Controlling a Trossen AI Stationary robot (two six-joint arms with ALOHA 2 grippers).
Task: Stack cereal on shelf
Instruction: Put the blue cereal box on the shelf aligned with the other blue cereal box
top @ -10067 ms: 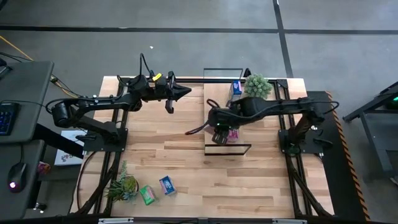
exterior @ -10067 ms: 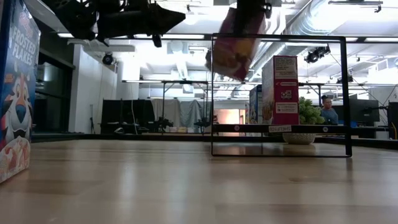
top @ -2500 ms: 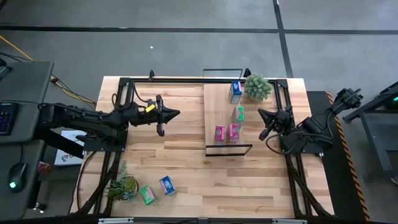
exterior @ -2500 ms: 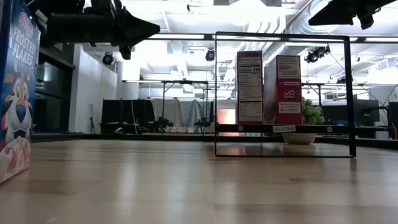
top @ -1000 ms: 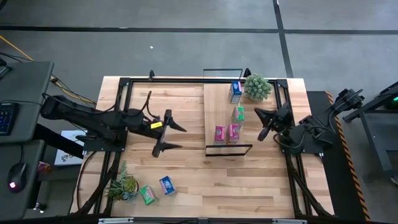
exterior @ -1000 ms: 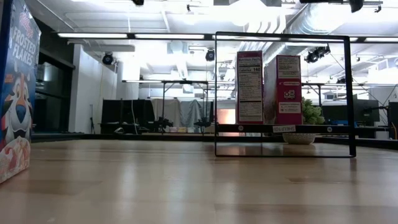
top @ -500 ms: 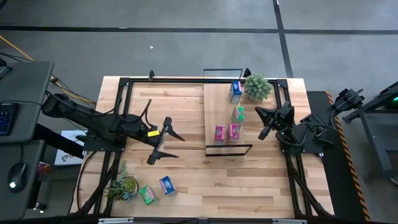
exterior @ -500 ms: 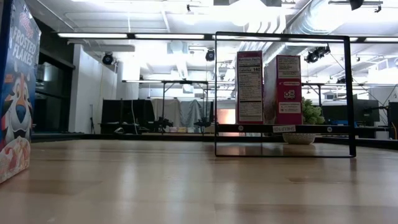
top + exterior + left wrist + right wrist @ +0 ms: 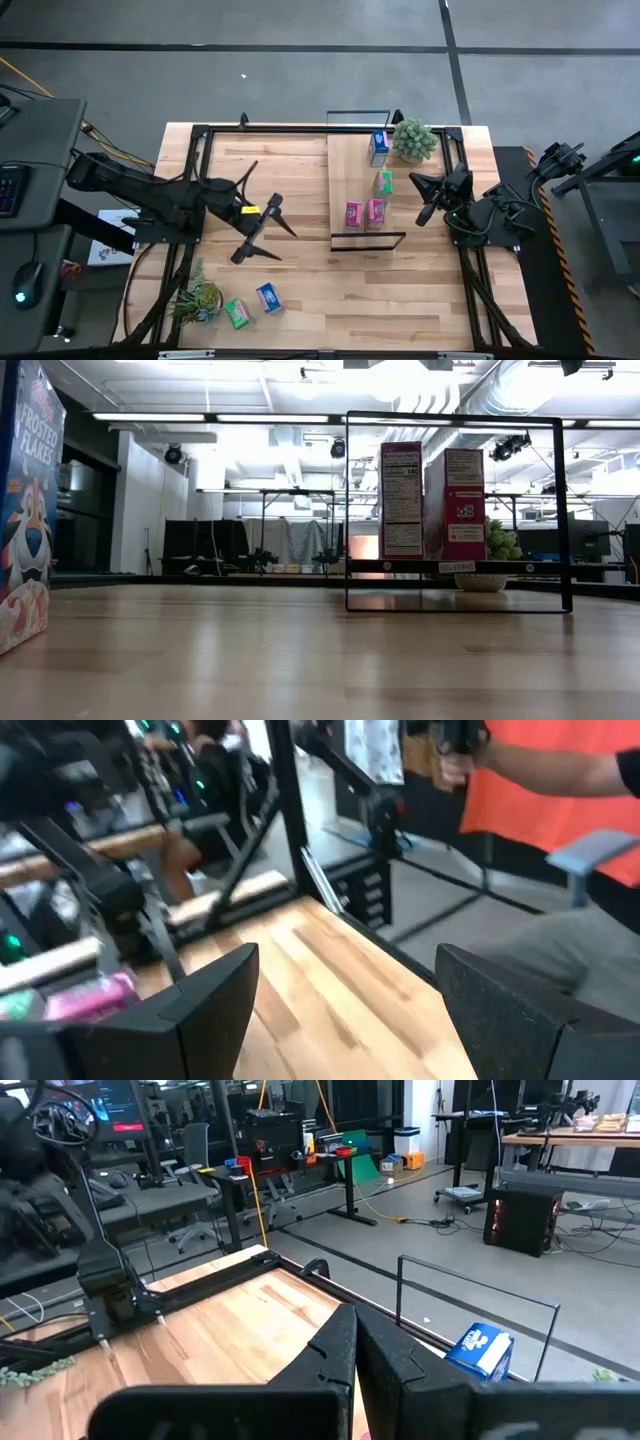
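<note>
Frosted Flakes box [image 9: 28, 510]: cut off for me by the low view's left edge.
Person [image 9: 560, 765]: blurred, cropped at the frame's upper right.
Boxes at lower left [image 9: 252, 306]: too small; I can't read them.

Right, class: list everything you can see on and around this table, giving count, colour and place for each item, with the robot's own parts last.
Shelf: one, light wood with black wire frame, right of the table's middle.
Pink cereal boxes: two, side by side at the shelf's near end.
Green cereal box: one, mid-shelf.
Blue cereal box: one, far end of the shelf.
Loose cereal boxes: one green and one blue, at the table's near left corner.
Potted plants: two, green; one beside the shelf's far end, one next to the loose boxes.
Table: one, butcher-block wood.
Left gripper: open, above the table left of the shelf.
Right gripper: shut, just right of the shelf.
</note>
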